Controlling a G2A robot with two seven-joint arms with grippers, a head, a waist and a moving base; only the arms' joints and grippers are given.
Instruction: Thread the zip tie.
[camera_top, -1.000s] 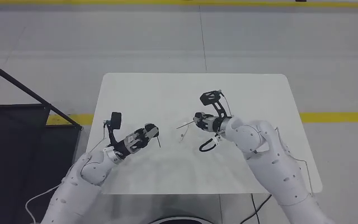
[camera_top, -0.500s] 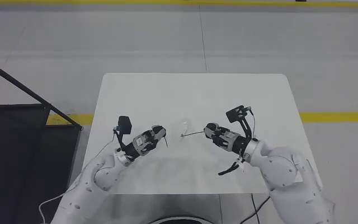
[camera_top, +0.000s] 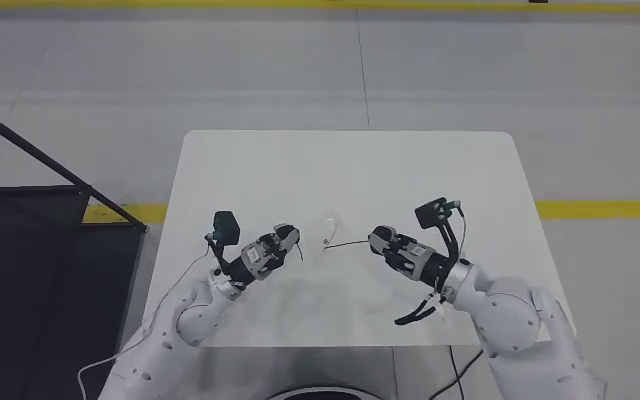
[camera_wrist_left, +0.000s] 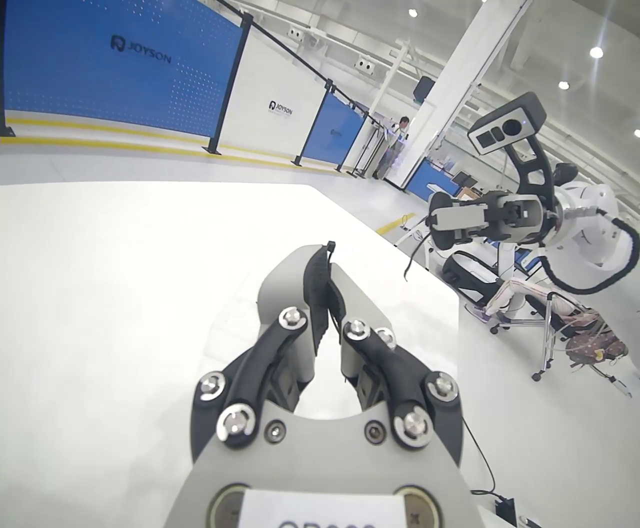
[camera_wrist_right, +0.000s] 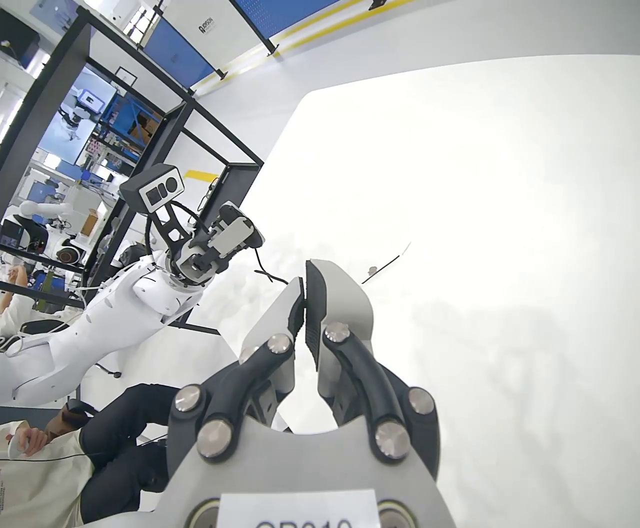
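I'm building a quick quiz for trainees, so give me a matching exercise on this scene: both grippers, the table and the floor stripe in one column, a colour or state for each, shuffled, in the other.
Things: A left gripper; B right gripper; C table; D floor stripe.
Matches: 1 yellow; 2 jaws shut on a black strip sticking out toward the other arm; 3 white; 4 jaws shut on a black tie, its head poking past the tips.
Pairs: A-4, B-2, C-3, D-1.
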